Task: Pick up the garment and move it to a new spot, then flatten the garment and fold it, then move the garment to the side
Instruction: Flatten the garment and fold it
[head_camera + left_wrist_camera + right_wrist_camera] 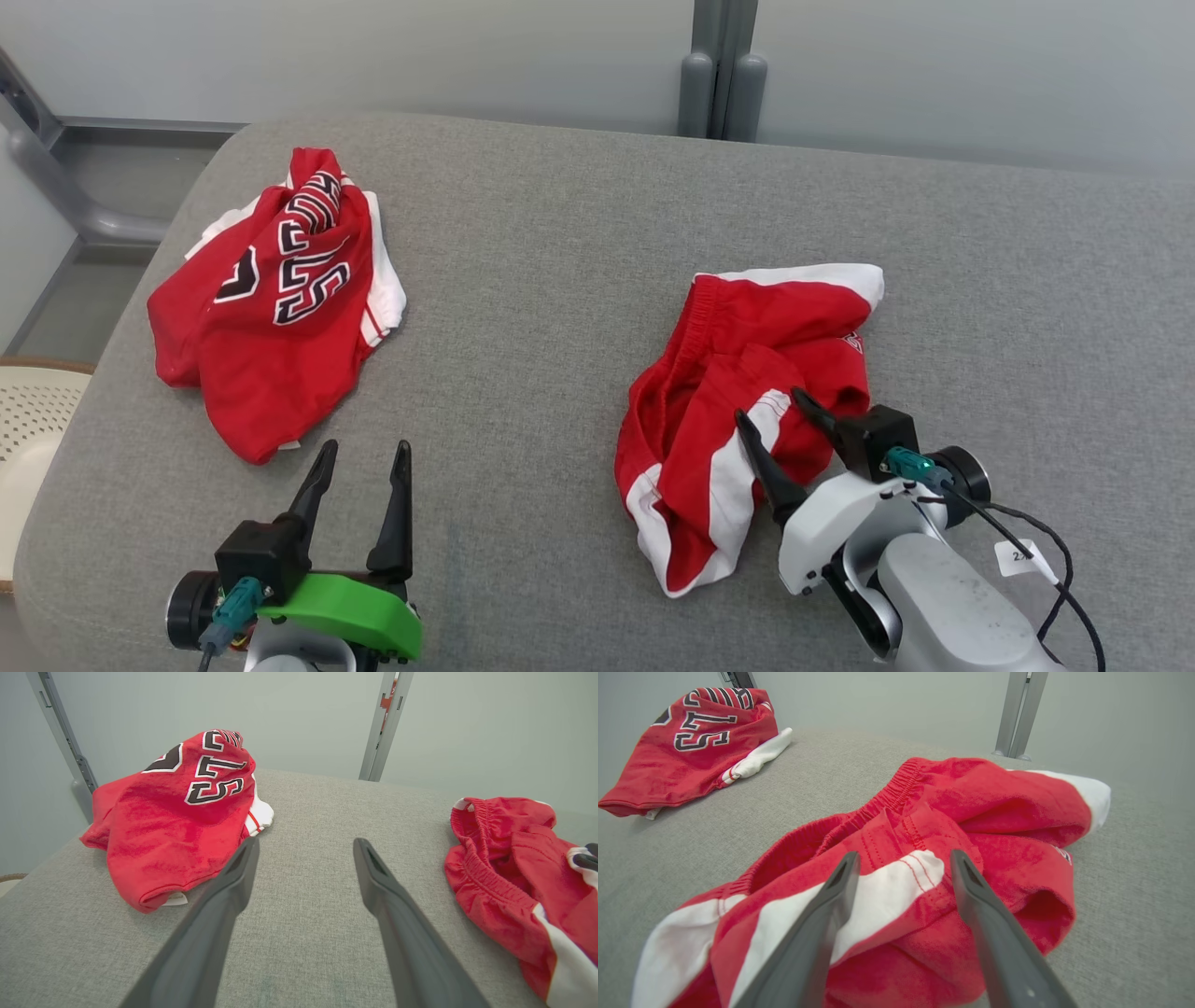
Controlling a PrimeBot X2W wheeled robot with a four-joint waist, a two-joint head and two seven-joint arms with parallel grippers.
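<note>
A rounded surface [560,280] covered in coarse grey woven cloth is seen before pale wall panels [373,56] joined by a grey post [719,75]. The red shorts [747,373] – crumpled, white-striped, with a gathered elastic waistband – lie on its right half. A rumpled red jersey [271,308] with black-and-white lettering lies well apart, at far left. The right gripper [767,403] is held spread over a white-striped fold, nothing clamped. The left gripper [366,448] is spread over bare cloth.
</note>
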